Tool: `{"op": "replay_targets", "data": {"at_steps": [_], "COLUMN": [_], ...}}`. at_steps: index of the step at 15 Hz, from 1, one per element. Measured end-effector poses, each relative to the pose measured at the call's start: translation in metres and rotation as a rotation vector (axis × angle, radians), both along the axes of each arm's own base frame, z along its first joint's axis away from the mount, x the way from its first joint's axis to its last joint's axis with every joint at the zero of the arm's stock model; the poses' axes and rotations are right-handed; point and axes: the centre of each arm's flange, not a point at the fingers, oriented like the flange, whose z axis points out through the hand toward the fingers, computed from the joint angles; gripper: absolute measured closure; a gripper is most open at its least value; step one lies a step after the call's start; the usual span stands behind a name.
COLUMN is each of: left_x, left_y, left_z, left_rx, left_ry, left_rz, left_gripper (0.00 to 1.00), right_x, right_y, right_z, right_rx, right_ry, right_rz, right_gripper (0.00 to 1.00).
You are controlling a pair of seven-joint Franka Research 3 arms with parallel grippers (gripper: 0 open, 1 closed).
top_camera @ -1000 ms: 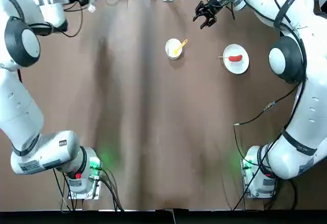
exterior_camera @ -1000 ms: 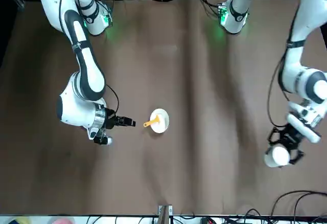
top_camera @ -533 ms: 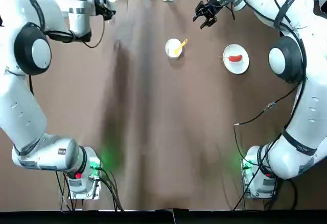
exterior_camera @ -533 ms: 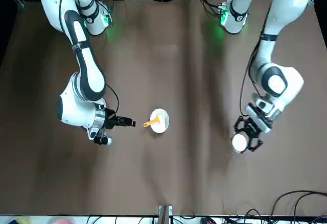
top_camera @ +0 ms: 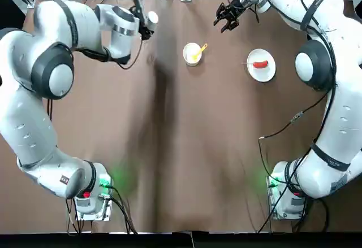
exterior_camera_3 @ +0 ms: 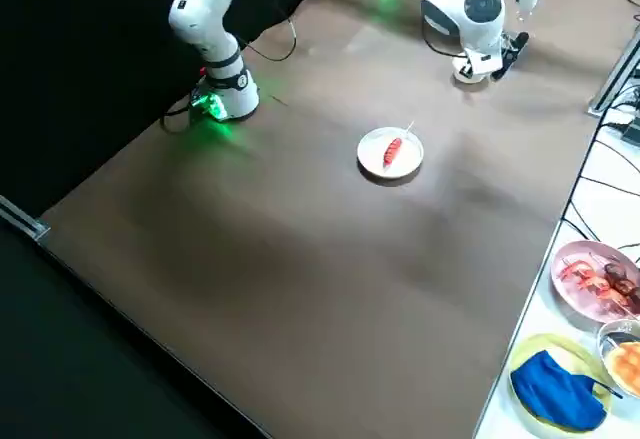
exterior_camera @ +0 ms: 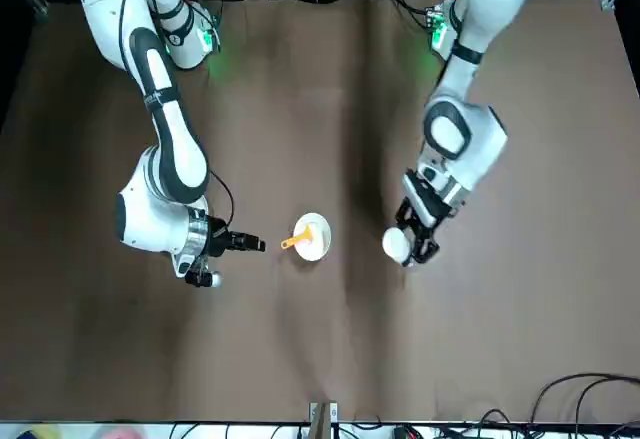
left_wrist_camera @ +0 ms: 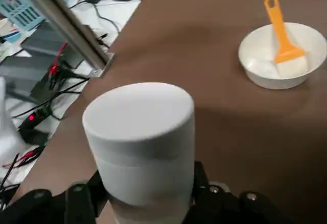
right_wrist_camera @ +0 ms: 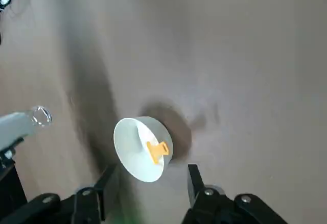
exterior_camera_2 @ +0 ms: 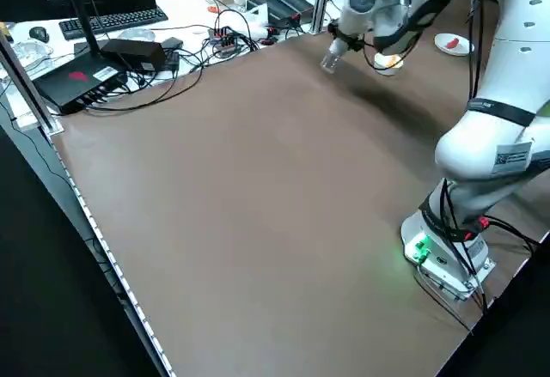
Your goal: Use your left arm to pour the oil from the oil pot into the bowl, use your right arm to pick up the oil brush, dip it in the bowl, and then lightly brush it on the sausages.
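So here's our count. We see two white robot arms, the left arm [top_camera: 51,73] and the right arm [top_camera: 317,61], so two end effectors: the left end effector [top_camera: 142,19] and the right end effector [top_camera: 227,16]. On the brown tabletop [top_camera: 186,140] we count one bowl [top_camera: 192,53], with one oil brush [top_camera: 199,51] in it. There's one oil pot [exterior_camera: 396,244], one flat white plate [top_camera: 261,65], and just one sausage [top_camera: 260,64] on it, on one thin stick [top_camera: 246,63]. Off the tabletop's edge, by the right side view, we count one pink plate [exterior_camera_3: 597,279] of food and one blue cloth [exterior_camera_3: 556,389].
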Motion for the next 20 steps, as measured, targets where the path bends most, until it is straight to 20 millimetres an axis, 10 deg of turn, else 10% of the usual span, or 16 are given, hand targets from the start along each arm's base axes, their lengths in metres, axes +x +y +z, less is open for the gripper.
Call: {"op": "replay_targets", "data": {"at_steps": [8,20], "left_x": [-0.054,-0.069], "left_y": [-0.075,-0.137], "left_z": [-0.019,-0.046], "left_rx": [0.154,0.225], "left_ry": [-0.037,-0.089], "left_rz": [-0.028,-0.062], "left_gripper": [0.34,0.34], "right_x": [0.016,0.005], "right_y": [0.004,0.028], "right_z": [-0.029,-0.069], "right_rx": [0.004,0.039], "right_ry": [0.013,-0.026], "right_rz": [-0.010,0.172], "right_gripper": [0.41,0.43]}}
